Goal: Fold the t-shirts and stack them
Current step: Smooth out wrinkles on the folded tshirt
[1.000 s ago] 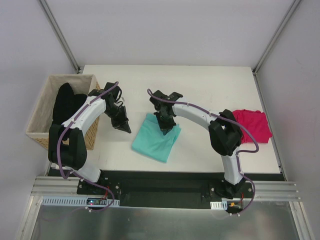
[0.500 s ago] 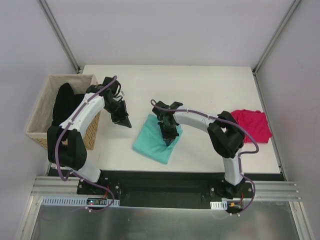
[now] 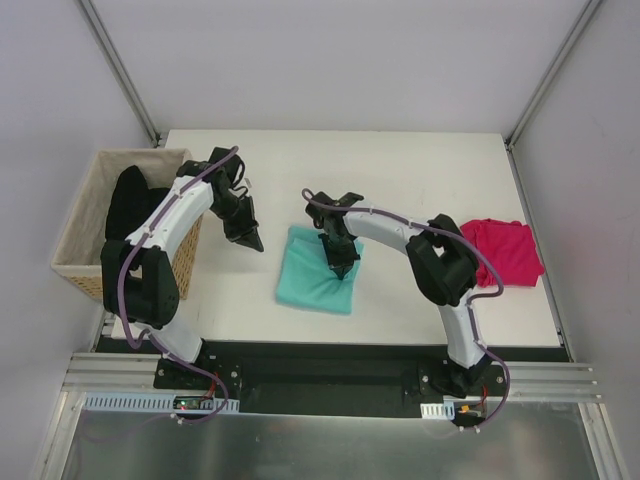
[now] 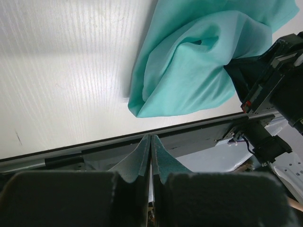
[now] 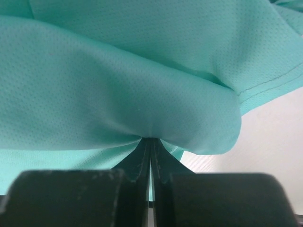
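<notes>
The teal-mint t-shirt (image 3: 312, 275) lies folded in the middle of the table; it also shows in the left wrist view (image 4: 189, 71) and fills the right wrist view (image 5: 118, 80). My right gripper (image 3: 340, 266) is shut on a pinch of its cloth at the shirt's right side (image 5: 150, 140). My left gripper (image 3: 250, 243) is shut and empty, above the bare table just left of the teal shirt (image 4: 150, 138). The magenta-pink t-shirt (image 3: 505, 250) lies folded at the table's right edge.
A wicker basket (image 3: 85, 225) with dark cloth (image 3: 128, 200) in it stands off the table's left side, close to my left arm. The table's black front rail (image 3: 320, 350) runs along the near edge.
My right gripper has dragged the teal shirt toward the right and turned it squarer to the table edge. My left gripper has moved slightly up and away from the shirt.
</notes>
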You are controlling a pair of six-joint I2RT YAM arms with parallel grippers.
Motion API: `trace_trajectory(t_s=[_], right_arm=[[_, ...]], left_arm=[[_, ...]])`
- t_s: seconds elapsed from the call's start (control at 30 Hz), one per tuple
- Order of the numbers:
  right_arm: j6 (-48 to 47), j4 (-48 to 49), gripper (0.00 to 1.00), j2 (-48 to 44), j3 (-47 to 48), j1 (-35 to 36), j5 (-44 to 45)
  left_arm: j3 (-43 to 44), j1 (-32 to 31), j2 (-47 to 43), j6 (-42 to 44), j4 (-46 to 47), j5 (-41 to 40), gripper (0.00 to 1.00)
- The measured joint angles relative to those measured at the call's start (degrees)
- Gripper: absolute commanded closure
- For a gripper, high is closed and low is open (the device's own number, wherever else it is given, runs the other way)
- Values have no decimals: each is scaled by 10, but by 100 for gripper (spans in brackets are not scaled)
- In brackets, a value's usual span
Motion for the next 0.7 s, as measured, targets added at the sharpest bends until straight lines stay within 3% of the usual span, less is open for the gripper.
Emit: trace_trajectory(t_s=[0.7], right_arm=[[-94,-89,99,141,234,-72,13]], left_arm=[[54,0,38,19,-16,0,100]])
